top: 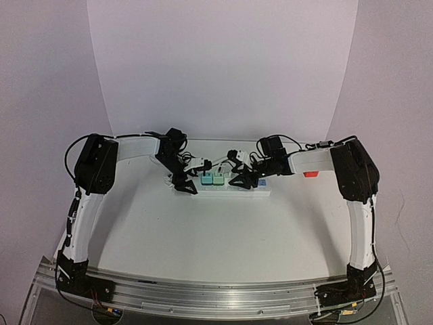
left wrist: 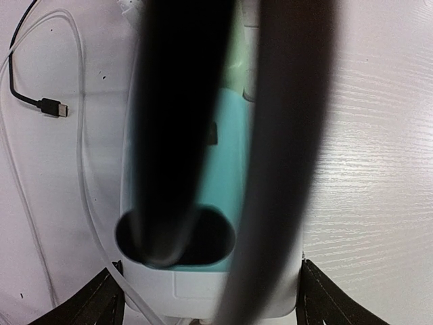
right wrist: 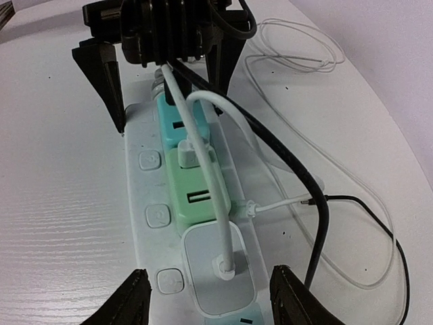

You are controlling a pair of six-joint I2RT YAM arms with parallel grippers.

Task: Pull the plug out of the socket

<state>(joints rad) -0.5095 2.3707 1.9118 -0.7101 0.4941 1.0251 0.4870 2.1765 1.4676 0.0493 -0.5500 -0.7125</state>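
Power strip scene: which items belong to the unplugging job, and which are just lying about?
Job: strip; teal plug; green plug; white plug; left tool; right tool.
Lying about: red block; loose black cable.

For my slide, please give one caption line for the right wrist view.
Open right gripper over the white power strip with teal plug, green plug and white plug; left gripper beyond.

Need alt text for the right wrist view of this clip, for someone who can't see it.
A white power strip runs up the table, carrying a teal plug, a green plug and a white plug with cables trailing right. The open right gripper frames the near end; the left gripper straddles the far end.
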